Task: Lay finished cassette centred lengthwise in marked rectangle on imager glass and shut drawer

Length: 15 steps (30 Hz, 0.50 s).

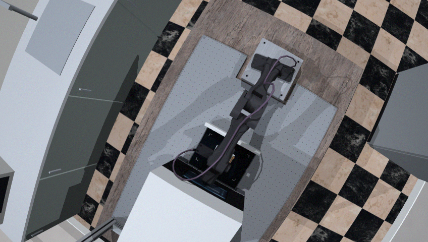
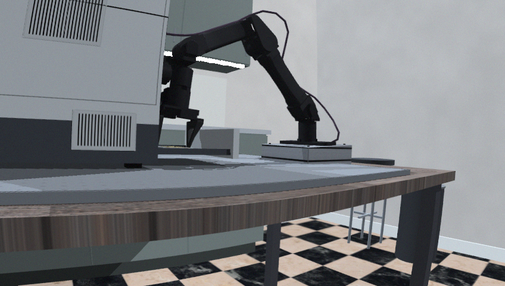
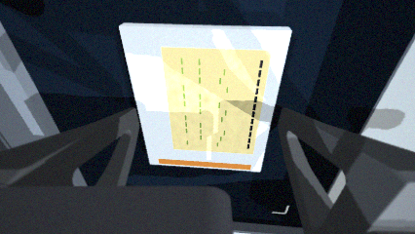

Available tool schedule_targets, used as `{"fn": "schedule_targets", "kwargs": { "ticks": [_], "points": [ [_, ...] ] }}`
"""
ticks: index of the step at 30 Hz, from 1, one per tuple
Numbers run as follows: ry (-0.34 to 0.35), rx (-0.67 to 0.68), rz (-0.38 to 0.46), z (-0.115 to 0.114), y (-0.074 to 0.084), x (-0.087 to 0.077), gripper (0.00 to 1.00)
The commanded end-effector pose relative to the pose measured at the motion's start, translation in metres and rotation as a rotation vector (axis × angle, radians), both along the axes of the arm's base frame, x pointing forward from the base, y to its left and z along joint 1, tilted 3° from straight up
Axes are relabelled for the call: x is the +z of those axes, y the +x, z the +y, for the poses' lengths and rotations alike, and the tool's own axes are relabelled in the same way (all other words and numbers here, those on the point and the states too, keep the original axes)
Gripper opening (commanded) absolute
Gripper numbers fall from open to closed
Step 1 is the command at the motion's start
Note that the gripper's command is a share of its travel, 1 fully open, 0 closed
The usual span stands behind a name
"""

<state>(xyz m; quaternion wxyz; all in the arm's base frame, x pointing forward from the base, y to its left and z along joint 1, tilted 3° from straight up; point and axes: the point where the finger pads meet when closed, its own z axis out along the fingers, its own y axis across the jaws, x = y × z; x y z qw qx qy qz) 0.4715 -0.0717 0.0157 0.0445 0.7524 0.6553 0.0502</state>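
FINISHED (image 3: 207, 97) is a pale flat cassette with a yellow gel, green dashes and an orange strip. It lies flat on the dark glass (image 3: 88, 63) of IM's drawer. In the top view only a sliver of it (image 1: 231, 158) shows past the arm. My gripper (image 3: 208, 116) (image 2: 177, 136) is open and hangs straight above the cassette, one finger on each side of it, not touching. The drawer stands pulled out, its white front (image 1: 217, 128) (image 2: 219, 141) toward the arm's base. One white corner mark (image 3: 282, 211) shows just below the cassette's right corner. IM (image 1: 180, 209) (image 2: 77, 70) is the big white box.
The arm's base plate (image 1: 258, 51) (image 2: 306, 150) stands behind the drawer front. A grey dotted mat (image 1: 185, 89) covers the wooden table (image 1: 240, 26). A stool with a flat dark seat stands beyond the table's far edge. IM's body rises close beside the wrist.
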Motion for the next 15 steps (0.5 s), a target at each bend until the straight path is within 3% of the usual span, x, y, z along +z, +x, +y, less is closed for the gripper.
{"fn": "schedule_targets", "kwargs": {
  "ticks": [1, 15],
  "points": [
    [-0.007, -0.001, -0.027, -0.0008, 0.0040, 0.0104, 0.91],
    [-0.007, -0.001, -0.027, -0.0008, 0.0036, 0.0103, 0.91]
  ]
}}
